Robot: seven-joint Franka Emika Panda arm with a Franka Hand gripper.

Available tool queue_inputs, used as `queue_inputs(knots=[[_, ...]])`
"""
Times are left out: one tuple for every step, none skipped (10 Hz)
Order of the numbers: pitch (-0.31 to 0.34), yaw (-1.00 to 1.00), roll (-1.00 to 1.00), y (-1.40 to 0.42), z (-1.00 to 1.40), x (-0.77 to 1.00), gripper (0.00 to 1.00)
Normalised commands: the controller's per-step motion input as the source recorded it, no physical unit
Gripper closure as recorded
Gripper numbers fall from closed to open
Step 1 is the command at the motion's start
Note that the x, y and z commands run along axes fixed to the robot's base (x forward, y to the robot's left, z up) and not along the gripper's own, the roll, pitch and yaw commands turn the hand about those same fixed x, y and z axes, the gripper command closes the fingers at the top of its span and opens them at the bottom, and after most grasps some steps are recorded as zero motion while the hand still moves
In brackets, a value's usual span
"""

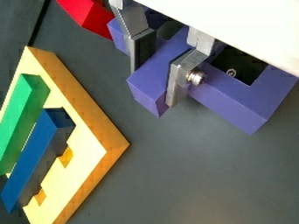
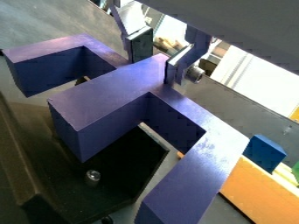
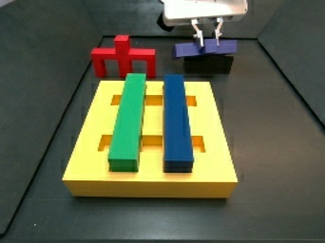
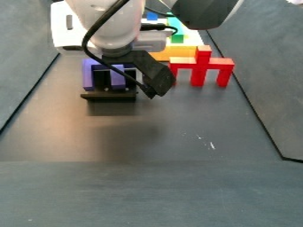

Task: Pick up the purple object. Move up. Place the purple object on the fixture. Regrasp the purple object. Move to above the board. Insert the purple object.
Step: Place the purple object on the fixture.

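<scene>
The purple object point(image 3: 191, 50) rests on the black fixture point(image 3: 214, 65) at the back of the floor, behind the board point(image 3: 152, 178). In both wrist views it is a blocky violet piece point(image 1: 228, 96) point(image 2: 117, 92) with its post pointing at the gripper. My gripper point(image 1: 162, 66) point(image 2: 162, 59) stands over it with one finger on each side of the post, and the jaws look closed on it. In a side view the gripper point(image 4: 112, 66) hides most of the piece above the fixture point(image 4: 109, 96). The fixture's dark base shows under the piece point(image 2: 122, 166).
The yellow board point(image 1: 100, 131) holds a green bar point(image 3: 131, 119) and a dark-blue bar point(image 3: 177, 119) in its slots. A red piece point(image 3: 124, 59) of like shape stands to one side of the fixture, and it also shows in another side view point(image 4: 201, 69). Dark walls enclose the floor.
</scene>
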Motion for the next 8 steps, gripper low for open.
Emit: queue_inputs(knots=[[0.0, 0.0, 0.0, -0.01, -0.2, 0.07, 1.0], [0.014, 0.0, 0.0, 0.0, -0.25, 0.22, 1.0], [0.037, -0.02, 0.0, 0.0, -0.29, 0.26, 1.0], [0.009, -0.17, 0.0, 0.0, -0.32, 0.35, 1.0], [0.009, -0.18, 0.0, 0.0, -0.3, 0.34, 1.0], [0.006, -0.23, 0.0, 0.0, -0.31, 0.27, 1.0], [0.0, -0.27, -0.02, 0.04, -0.28, 0.18, 1.0], [0.0, -0.23, -0.05, 0.04, -0.2, 0.11, 1.0]])
